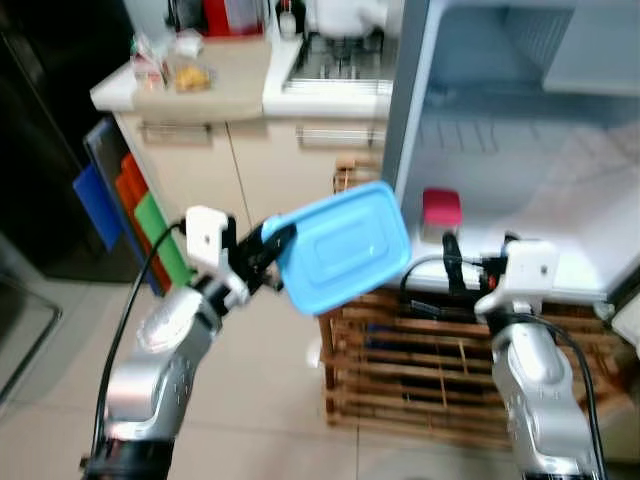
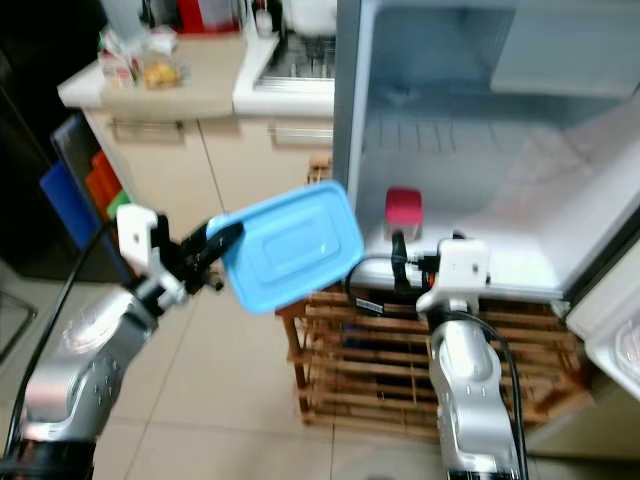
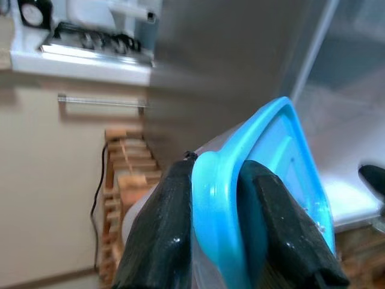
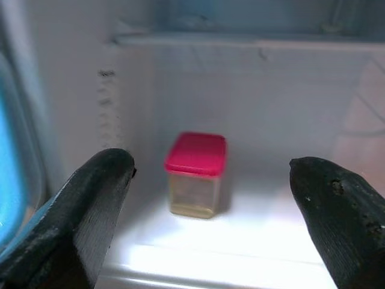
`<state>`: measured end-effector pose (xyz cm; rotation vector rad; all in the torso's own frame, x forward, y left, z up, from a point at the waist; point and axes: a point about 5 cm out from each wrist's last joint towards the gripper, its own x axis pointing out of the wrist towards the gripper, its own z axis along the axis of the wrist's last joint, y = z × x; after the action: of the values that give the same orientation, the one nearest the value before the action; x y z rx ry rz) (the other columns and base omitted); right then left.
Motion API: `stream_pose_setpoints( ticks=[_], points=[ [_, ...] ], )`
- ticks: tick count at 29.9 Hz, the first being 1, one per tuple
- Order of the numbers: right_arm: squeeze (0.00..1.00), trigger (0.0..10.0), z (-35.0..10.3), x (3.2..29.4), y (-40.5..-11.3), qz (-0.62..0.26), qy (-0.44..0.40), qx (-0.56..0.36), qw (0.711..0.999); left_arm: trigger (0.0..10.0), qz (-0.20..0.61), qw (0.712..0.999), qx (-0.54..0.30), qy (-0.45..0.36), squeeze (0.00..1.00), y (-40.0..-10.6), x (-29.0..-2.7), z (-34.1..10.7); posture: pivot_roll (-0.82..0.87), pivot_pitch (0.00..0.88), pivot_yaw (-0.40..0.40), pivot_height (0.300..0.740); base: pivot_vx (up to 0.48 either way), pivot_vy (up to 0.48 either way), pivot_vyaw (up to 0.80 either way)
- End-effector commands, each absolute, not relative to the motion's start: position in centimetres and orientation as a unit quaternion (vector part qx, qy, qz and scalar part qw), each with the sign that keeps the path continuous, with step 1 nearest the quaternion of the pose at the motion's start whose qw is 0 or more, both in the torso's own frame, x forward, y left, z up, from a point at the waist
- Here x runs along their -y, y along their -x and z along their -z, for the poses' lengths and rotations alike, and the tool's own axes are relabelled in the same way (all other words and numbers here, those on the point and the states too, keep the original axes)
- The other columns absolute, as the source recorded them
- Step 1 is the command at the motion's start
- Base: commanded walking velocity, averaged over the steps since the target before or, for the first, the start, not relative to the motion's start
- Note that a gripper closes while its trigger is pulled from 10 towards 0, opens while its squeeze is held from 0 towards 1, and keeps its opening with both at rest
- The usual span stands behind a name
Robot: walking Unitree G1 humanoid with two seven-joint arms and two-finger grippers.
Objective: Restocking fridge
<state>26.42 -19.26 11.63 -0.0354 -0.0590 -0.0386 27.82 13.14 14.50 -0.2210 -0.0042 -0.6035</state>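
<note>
Risk first: the left gripper [image 1: 268,252] pinches only the rim of the blue-lidded container [image 1: 345,245], held tilted at frame centre outside the fridge [image 1: 520,150] — a thin edge grip, so I judge it could pivot or slip out. It sits just beside the fridge's left wall; swinging in could clip that wall or knock the red-lidded jar [image 4: 195,174] on the shelf [image 4: 240,241].

Pose: left arm raised, elbow bent, 2 fingers [image 3: 162,235] clamped on the lid edge. Right gripper [image 4: 222,211] — fingers spread wide, empty — points at the jar from the shelf's front edge, centre-right.
</note>
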Motion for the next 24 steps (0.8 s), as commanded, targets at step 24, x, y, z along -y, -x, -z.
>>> stream_pose_setpoints(
  ticks=[24],
  points=[
    [0.0, 10.0, -12.1, 19.6, -26.3, 0.029, 0.018, 0.035, 0.999, 10.0, 0.4, 0.914, 0.031, 0.061, 0.0, -31.1, -6.4, -17.1, -0.23, 0.0, 0.085, 0.74, 0.0, 0.0, -0.12]
  ],
)
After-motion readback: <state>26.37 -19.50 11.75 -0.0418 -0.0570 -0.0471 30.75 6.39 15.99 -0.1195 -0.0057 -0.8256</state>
